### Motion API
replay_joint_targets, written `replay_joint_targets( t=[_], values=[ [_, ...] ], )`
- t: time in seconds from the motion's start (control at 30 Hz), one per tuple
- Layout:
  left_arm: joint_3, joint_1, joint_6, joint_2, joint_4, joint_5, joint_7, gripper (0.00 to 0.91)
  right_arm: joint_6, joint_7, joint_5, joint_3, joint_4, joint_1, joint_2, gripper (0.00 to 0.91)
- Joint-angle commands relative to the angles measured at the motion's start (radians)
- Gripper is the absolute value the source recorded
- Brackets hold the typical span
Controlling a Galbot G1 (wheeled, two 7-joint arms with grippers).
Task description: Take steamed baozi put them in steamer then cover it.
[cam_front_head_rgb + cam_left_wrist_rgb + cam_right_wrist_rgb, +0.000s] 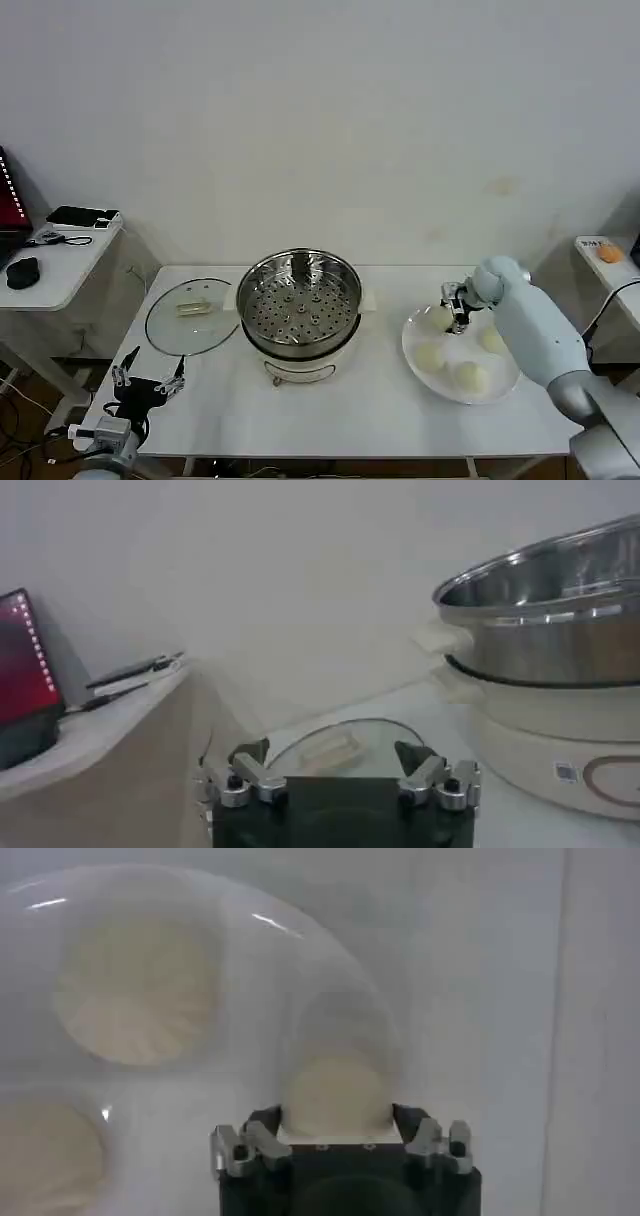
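The steamer point(300, 300), a shiny steel pot with a perforated tray on a cream base, stands uncovered mid-table; the left wrist view has it point(560, 610) close by. Its glass lid point(190, 315) lies flat to the left of it. A white plate point(452, 385) on the right holds several baozi point(472, 377). My right gripper point(458, 305) is open, low over the plate's far side. A baozi point(335, 1088) sits between its fingers point(265, 1120); three more point(135, 988) lie beyond on the plate point(250, 1048). My left gripper point(150, 380) hangs open near the front left corner, facing the lid point(335, 742).
A side table point(60, 265) with a phone and a mouse stands off the left edge. A red-lit device point(25, 670) sits beside it. A shelf with an orange object point(608, 253) is at the far right. Bare tabletop lies in front of the steamer.
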Motion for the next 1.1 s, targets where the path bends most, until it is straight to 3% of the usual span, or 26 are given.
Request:
replay_joint_targets(
  t=[0.03,0.37,0.6,0.83,0.97,1.1],
  values=[
    [0.001,-0.001,0.001,0.000,0.001,0.001,0.001,0.907,-0.002,-0.002,0.013,0.002,0.001,-0.002,-0.001,0.736],
    [0.004,-0.001,0.003,-0.005,-0.008,0.003,0.000,0.907,-0.039,-0.045,0.113,-0.007,0.160,0.027,-0.108,0.736],
    [0.004,-0.002,0.005,0.000,-0.011,0.001,-0.008,0.907,-0.103,-0.101,0.231,-0.105,0.357,0.128,-0.185,0.736],
    [0.007,-0.008,0.006,-0.003,-0.017,0.000,-0.009,0.907,-0.142,-0.131,0.364,-0.230,0.439,0.264,-0.195,0.736],
    [0.005,-0.008,0.005,-0.003,-0.014,0.001,-0.013,0.907,-0.125,-0.138,0.403,-0.278,0.409,0.363,-0.158,0.736],
    [0.003,-0.004,0.005,-0.011,-0.016,0.001,-0.014,0.907,-0.023,-0.169,0.422,-0.273,0.336,0.406,-0.090,0.736]
  ],
)
